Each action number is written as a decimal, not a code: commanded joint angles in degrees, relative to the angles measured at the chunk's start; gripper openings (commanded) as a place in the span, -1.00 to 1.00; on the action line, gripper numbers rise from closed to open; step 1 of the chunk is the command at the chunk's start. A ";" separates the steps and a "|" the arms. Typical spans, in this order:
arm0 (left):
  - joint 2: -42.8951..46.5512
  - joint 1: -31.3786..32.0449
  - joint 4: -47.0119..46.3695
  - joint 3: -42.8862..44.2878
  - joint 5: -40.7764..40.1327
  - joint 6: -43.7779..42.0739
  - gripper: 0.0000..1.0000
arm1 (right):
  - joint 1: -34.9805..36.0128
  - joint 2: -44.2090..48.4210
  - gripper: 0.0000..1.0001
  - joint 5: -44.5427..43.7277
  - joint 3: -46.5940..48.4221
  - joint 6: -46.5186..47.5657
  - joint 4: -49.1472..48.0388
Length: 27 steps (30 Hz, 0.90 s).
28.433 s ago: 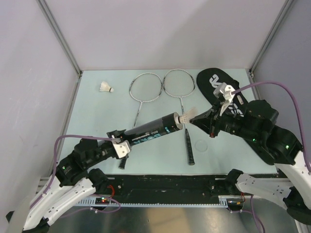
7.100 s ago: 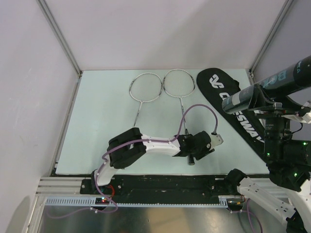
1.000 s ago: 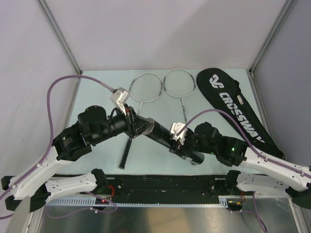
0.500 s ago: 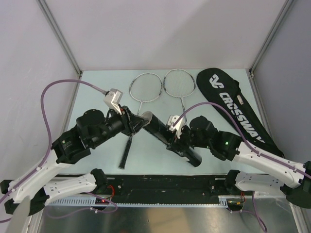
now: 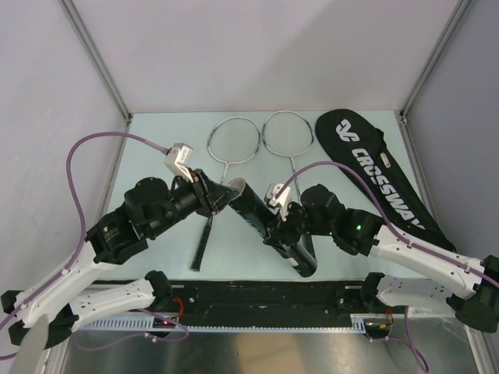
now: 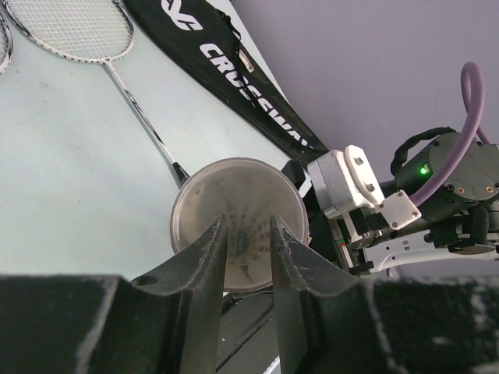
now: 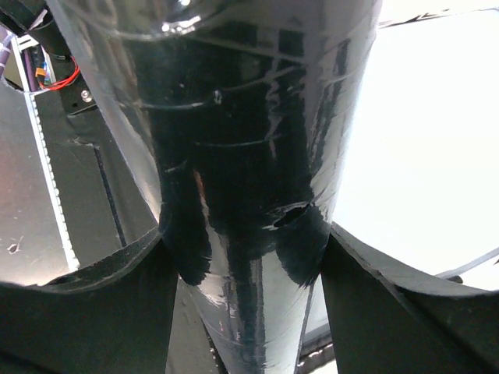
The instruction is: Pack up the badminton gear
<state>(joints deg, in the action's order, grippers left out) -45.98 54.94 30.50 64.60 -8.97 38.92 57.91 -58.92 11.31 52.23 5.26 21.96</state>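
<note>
The black tube point(image 5: 251, 210) hangs slanted above the table's middle, my right gripper point(image 5: 281, 231) shut round its body. In the right wrist view the glossy tube point(image 7: 249, 117) fills the space between both fingers point(image 7: 117, 296). My left gripper point(image 5: 221, 195) stands just off the tube's upper end, open, with nothing between its fingers point(image 6: 210, 257). The translucent cap point(image 6: 249, 183) faces it, with shuttlecock feathers showing through. Two silver rackets point(image 5: 234, 140) point(image 5: 287, 131) lie at the back, beside the black CROSSWAY bag point(image 5: 382, 183) on the right.
One racket handle point(image 5: 201, 245) lies under my left arm; the other racket's handle is mostly hidden under the tube and right arm. Purple cables loop above both arms. Enclosure walls and posts point(image 5: 97, 62) bound the table, with a black rail point(image 5: 257, 294) at its near edge.
The left gripper has moved up to the tube's capped end. The right arm has swung the tube steeper, its lower end closer to the near edge.
</note>
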 commanded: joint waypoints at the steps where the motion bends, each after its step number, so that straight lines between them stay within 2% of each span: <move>1: -1.64 0.92 7.64 -2.53 4.99 1.84 -0.34 | -1.51 0.21 -0.64 1.15 4.11 -6.48 -20.40; 5: -1.88 0.89 7.68 -0.10 2.80 -0.04 -0.20 | -2.20 -0.30 -0.64 2.29 4.11 -7.89 -20.83; 7: -1.63 0.72 7.72 2.33 0.46 -1.67 -0.01 | -2.30 -0.23 -0.64 2.55 4.07 -8.16 -19.98; 12: -1.62 0.28 7.70 12.25 -5.11 -8.18 0.72 | -2.67 0.35 -0.64 1.48 4.11 -10.90 -17.85; 15: -1.66 0.24 7.64 16.22 -5.43 -11.10 0.94 | -3.14 0.85 -0.64 1.59 4.10 -12.84 -18.04; 18: -1.21 0.21 7.66 16.93 -4.48 -12.06 0.99 | -3.76 1.01 -0.64 2.24 4.11 -15.09 -19.21; 23: -0.77 0.19 6.80 13.17 -2.96 -11.60 0.99 | -3.88 0.93 -0.63 3.40 4.11 -18.29 -23.28; 27: -1.20 0.29 1.13 9.25 2.22 -11.46 0.98 | -3.26 0.23 -0.59 6.64 4.11 -21.33 -27.96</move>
<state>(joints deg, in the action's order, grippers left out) -45.98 54.98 36.29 77.21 -11.66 28.88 54.15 -59.35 14.61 53.06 -11.53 4.67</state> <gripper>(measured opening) 0.994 0.679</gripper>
